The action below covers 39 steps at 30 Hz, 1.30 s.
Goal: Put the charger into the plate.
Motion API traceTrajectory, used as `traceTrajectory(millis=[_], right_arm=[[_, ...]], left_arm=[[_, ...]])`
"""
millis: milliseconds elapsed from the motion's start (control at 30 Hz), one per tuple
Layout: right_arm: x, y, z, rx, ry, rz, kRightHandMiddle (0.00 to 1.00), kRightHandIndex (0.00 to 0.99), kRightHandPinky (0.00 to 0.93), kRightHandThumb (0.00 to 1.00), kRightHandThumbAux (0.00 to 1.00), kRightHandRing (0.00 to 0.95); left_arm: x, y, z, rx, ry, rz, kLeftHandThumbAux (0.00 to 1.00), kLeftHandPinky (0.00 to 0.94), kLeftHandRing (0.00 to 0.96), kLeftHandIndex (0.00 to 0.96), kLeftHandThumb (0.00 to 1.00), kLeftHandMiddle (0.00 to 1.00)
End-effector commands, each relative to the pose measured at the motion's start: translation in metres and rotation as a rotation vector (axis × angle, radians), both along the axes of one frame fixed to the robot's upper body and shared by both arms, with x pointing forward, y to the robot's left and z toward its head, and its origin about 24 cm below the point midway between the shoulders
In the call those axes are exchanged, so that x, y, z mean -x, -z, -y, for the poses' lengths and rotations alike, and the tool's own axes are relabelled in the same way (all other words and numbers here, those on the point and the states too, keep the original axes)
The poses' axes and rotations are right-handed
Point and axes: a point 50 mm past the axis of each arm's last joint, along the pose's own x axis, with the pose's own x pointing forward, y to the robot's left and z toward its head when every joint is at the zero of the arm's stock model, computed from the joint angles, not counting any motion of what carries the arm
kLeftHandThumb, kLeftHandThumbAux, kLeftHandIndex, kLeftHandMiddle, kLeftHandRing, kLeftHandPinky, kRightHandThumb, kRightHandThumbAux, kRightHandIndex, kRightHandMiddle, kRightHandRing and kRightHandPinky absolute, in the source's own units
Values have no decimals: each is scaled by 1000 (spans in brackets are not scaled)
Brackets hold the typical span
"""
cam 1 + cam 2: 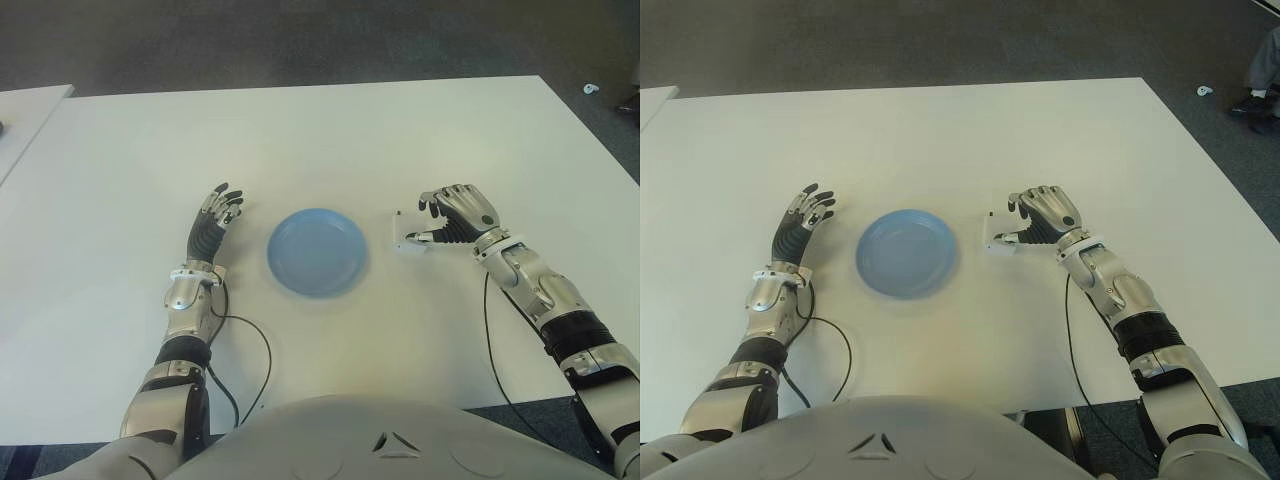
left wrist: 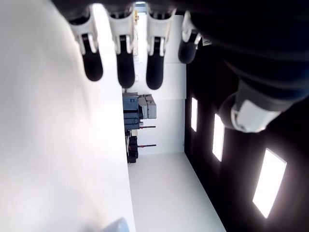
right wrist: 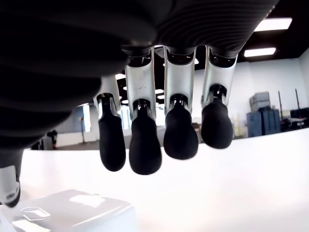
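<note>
**Q:** Left eye view: what lies on the table (image 1: 330, 140), and how many of each?

**A:** One blue plate (image 1: 317, 251), round and bare inside, at the middle. One white charger (image 1: 407, 243), a small block, just beside the plate on the robot's right, apart from its rim. One black cable (image 1: 247, 360) loops on the tabletop near the left forearm. Two robot hands, one on either side of the plate.

**Q:** Right hand (image 1: 458, 218): how far open, and touching what?

**A:** Its fingers (image 3: 145, 150) arch downward, curved but not closed, hanging over the charger (image 3: 67, 212) with a gap under the fingertips in the right wrist view. The thumb tip shows at the charger's side; whether it touches cannot be told. Nothing is clasped; the charger sits on the table.

**Q:** Left hand (image 1: 212, 228)?

**A:** It shows left of the plate, near it. The fingers (image 2: 125, 67) are extended and slightly spread, thumb held apart, holding nothing.
</note>
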Motion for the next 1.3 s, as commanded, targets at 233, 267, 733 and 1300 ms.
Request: traceTrajectory(millis=[233, 267, 733, 1300], right_arm=[[4, -1, -1, 132, -52, -162, 18, 10, 16, 324, 196, 16], [4, -1, -1, 140, -57, -175, 11, 6, 10, 317, 172, 10], [5, -5, -5, 213, -81, -282, 0, 0, 0, 296, 82, 0], [8, -3, -7, 278, -89, -368, 0, 0, 0, 287, 75, 0]], left_arm=[[39, 43, 12, 60, -6, -227, 494, 213, 210, 114, 0, 220], [39, 43, 12, 60, -5, -225, 494, 214, 211, 113, 0, 221], [39, 42, 13, 60, 12, -226, 491, 216, 221, 114, 0, 233], [39, 42, 11, 72, 22, -226, 491, 214, 220, 105, 0, 232]])
